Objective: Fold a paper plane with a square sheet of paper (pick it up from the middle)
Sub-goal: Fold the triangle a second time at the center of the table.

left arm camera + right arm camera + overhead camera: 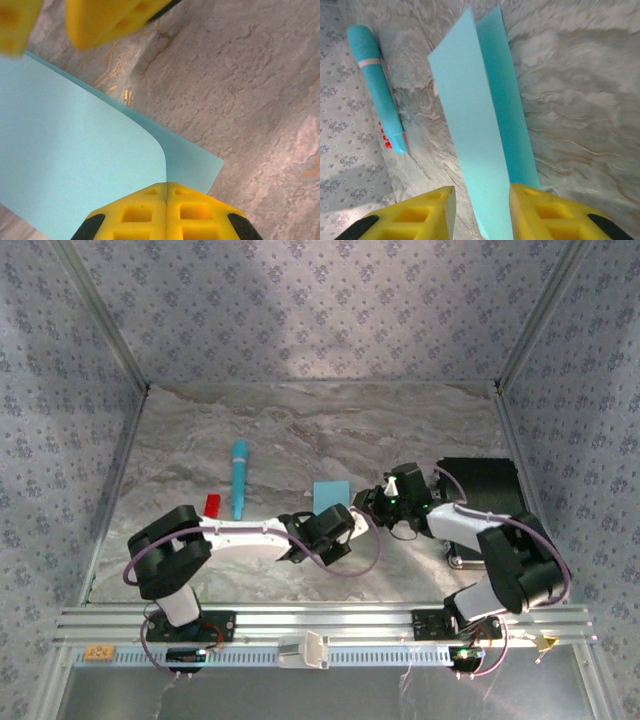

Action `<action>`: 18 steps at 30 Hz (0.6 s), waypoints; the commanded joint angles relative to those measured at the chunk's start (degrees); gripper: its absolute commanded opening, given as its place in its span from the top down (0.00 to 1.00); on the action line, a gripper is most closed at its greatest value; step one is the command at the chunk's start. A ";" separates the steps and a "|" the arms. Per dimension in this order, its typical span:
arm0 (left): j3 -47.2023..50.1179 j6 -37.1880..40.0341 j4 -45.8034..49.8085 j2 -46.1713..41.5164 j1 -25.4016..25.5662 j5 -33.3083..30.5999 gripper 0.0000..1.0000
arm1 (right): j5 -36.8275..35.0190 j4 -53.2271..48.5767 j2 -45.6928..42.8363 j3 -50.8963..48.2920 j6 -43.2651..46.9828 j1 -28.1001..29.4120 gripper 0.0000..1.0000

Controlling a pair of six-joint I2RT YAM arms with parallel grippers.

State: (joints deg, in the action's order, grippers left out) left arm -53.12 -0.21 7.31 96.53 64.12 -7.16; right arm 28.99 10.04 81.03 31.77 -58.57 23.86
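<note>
Light-blue sheet of paper [331, 491] is mid-bench, slightly right of centre, folded over w/ one flap standing up. L gripper [165, 199] is clamped tight on the curled fold. R gripper [482, 202] straddles the raised flap from the opp. side, jaws apart. Turquoise stick [239, 478] and small red block [212, 504] lie toward the left edge, well apart from the paper. Black pad [482, 485] sits by the right edge, beside the R arm.

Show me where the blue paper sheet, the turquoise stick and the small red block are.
square sheet of paper [75, 150]: left wrist view, middle of its lifted flap.
turquoise stick [382, 95]: right wrist view, middle of its barrel.
red block [212, 504]: top view, its centre.
</note>
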 commanded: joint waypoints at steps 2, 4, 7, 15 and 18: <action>-0.80 -6.87 -1.24 -2.47 -5.69 15.72 1.00 | -5.41 -10.45 -7.78 -1.94 3.79 -1.93 0.58; -0.53 -8.87 -2.33 -2.25 -7.98 20.72 1.00 | -6.60 -12.61 -10.88 -2.39 4.30 -2.19 0.57; -0.32 -12.12 -4.58 -1.30 -10.97 28.09 1.00 | -6.47 -13.34 -13.97 -3.30 4.69 -1.99 0.58; 0.82 -17.82 -9.23 0.00 -15.24 34.91 1.00 | -5.55 -10.06 -12.40 -4.73 2.92 3.42 0.74; 0.85 -17.46 -8.14 0.22 -15.56 33.75 1.00 | -5.85 -7.70 -9.26 -4.11 1.91 6.39 0.85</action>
State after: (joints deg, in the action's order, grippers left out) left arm -53.08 -16.43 -0.19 96.23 48.82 24.23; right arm 23.77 0.84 69.69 27.77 -56.25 28.36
